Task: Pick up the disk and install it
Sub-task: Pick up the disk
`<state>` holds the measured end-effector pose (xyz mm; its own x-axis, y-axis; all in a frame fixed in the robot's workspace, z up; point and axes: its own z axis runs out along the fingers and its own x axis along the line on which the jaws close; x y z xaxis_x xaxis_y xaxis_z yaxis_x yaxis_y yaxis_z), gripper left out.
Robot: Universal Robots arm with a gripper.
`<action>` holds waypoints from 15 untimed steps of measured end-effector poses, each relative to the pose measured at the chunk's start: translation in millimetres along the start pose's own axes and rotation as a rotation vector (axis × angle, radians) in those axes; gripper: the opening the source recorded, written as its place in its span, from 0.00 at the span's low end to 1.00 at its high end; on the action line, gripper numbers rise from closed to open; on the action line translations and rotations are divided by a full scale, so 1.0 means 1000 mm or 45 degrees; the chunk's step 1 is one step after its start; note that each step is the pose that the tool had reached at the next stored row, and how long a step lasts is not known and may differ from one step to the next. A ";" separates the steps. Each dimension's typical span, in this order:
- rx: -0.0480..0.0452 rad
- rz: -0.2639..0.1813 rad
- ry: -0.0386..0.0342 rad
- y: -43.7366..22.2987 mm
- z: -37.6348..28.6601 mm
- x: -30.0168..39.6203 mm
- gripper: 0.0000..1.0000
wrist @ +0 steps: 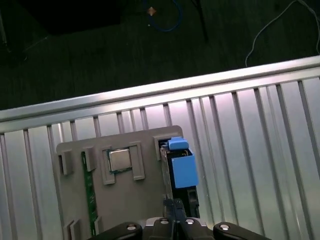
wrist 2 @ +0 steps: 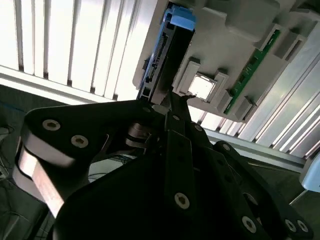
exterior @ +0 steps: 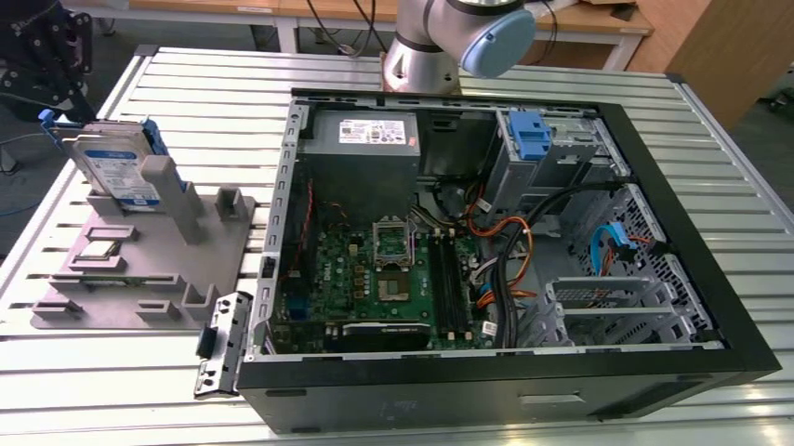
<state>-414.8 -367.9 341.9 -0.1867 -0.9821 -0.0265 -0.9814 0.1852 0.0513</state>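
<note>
The bench [exterior: 186,84] is of pale ribbed aluminium slats, brightly lit. Beyond it stand a wooden desk [exterior: 596,20] on a white frame and, at the exterior view's right, a wooden cabinet [exterior: 726,46]. A blue cable [wrist: 167,15] lies on the dark floor [wrist: 100,50].

Exterior view overlooks table [exterior: 186,84]; wrist views share disk [wrist: 180,167].

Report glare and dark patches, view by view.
Exterior view: even light, though the computer case interior sits in shade. Second wrist view: the table slats blow out white, the gripper reads as a dark mass. First wrist view: glare along the table's edge, dark floor beyond; the disk is evenly lit.
</note>
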 end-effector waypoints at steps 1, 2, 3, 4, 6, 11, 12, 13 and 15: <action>-0.001 -0.023 0.0011 0.0000 0.0001 0.0000 0.10; -0.001 -0.045 0.0022 0.0000 0.0001 0.0000 0.10; -0.002 -0.068 0.0033 0.0000 0.0002 0.0000 0.10; -0.002 -0.090 0.0044 0.0000 0.0003 0.0000 0.10; -0.003 -0.107 0.0052 -0.0001 0.0005 -0.0001 0.10; -0.004 -0.110 0.0018 -0.0022 0.0015 -0.0019 0.10; -0.004 -0.111 0.0002 -0.0028 0.0018 -0.0021 0.10; -0.004 -0.111 -0.0017 -0.0037 0.0021 -0.0023 0.10; -0.004 -0.111 -0.0048 -0.0052 0.0030 -0.0025 0.10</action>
<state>-409.4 -366.3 338.7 -0.1006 -0.9943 -0.0348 -0.9937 0.0987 0.0522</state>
